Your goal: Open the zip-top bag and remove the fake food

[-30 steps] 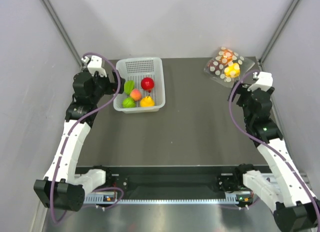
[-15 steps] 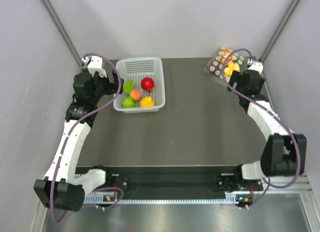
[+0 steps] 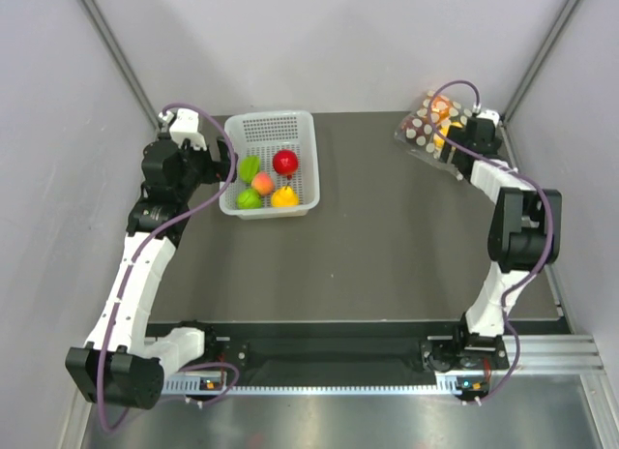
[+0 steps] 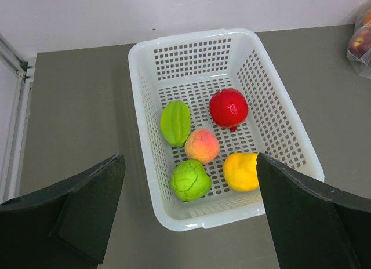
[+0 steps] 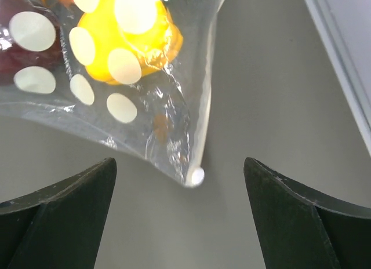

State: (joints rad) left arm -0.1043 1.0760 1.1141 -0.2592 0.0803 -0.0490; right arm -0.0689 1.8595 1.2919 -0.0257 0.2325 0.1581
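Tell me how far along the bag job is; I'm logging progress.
Done: nothing; the food sits inside the bag. In hand: the open right fingers flank the bag's corner without touching it; the open left fingers hover over the basket. Left: grip, unzip, take the food out.

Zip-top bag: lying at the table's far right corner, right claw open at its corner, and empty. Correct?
Not empty: the right wrist view shows a yellow pepper inside the zip-top bag. The rest holds: far right corner, right claw open at its corner.
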